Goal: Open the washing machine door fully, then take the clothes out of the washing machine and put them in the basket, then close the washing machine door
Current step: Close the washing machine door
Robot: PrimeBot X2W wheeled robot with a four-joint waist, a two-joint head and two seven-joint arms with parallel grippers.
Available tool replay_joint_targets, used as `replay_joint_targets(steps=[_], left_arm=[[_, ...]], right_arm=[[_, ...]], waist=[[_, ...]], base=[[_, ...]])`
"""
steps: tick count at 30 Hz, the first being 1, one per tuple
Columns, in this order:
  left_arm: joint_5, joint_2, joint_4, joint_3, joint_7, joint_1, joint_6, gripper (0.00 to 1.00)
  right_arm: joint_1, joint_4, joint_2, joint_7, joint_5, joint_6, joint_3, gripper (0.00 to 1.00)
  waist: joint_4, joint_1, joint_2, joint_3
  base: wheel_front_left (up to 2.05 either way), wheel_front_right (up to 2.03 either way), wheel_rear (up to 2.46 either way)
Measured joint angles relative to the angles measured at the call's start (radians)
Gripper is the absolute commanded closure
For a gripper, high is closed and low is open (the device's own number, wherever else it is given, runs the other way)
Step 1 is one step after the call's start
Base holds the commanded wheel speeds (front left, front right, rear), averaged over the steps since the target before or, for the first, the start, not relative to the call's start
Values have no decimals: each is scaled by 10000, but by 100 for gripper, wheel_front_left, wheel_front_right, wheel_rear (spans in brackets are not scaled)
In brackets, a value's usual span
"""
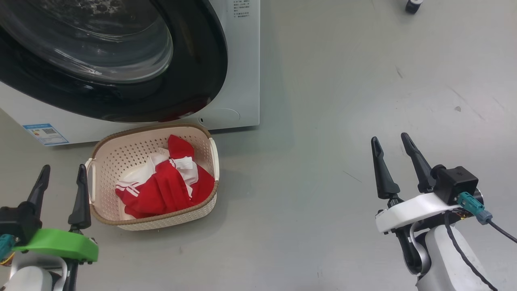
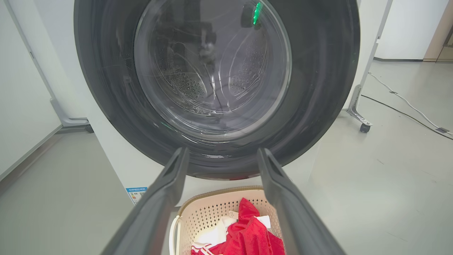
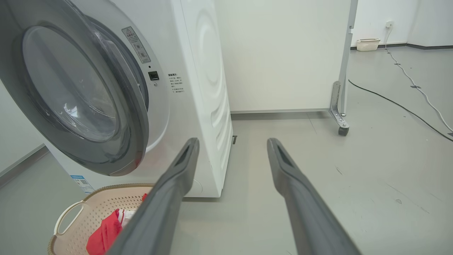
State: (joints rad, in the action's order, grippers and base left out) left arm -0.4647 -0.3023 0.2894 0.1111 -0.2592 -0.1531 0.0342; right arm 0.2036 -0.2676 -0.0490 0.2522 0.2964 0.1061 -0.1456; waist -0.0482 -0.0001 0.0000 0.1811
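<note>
Grey floor point(image 1: 323, 121) carries the cream perforated plastic basket point(image 1: 161, 220) of red white-striped clothes point(image 1: 165, 190) at the foot of the white washing machine point(image 1: 242, 60). Its black-rimmed round glass door point(image 1: 194, 81), seemingly ajar, faces the nearer left end effector point(image 1: 64, 169), wide and empty like the right end effector point(image 1: 390, 138).

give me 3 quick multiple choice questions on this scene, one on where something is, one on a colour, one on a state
1. Where are the clothes? a) on a shelf b) on a chair c) in the basket
2. What colour are the clothes? a) red and white b) blue c) green
3. How is the right gripper? a) shut on cloth b) open and empty c) shut and empty

Key: c, the fabric lies inside the basket; a, it is red cloth with white stripes; b, its jaws stand apart with nothing between them.
</note>
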Motion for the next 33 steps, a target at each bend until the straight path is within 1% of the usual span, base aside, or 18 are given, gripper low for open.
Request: replay_joint_targets(steps=[4, 7, 12, 18, 21, 33], left_arm=[[466, 577, -451, -472, 0, 320, -397, 0], [834, 882, -711, -658, 15, 695, -629, 0], [1444, 1112, -1106, -974, 21, 1173, -909, 0], [1728, 1701, -1377, -1160, 23, 1654, -920, 0], [1854, 1860, -1432, -1302, 23, 1777, -920, 0], [2238, 2165, -1718, -1601, 23, 1846, -805, 0]], right_arm=[[-158, -2, 0, 0, -8, 0, 13, 0], [-256, 2, 2, 0, -75, 0, 46, 0], [-330, 31, 2, 0, -75, -2, 35, 0], [-337, 77, 2, 0, -75, -2, -8, 0], [-347, 86, 2, 0, -75, -4, -33, 0], [-495, 136, 4, 0, -75, -19, -50, 0]], waist=[[8, 0, 0, -186], [27, 0, 0, -325], [78, 0, 0, -492], [88, 0, 0, -523], [83, 0, 0, -524], [79, 0, 0, -499]], base=[[0, 0, 0], [0, 0, 0], [0, 0, 0], [0, 0, 0], [0, 0, 0], [0, 0, 0]])
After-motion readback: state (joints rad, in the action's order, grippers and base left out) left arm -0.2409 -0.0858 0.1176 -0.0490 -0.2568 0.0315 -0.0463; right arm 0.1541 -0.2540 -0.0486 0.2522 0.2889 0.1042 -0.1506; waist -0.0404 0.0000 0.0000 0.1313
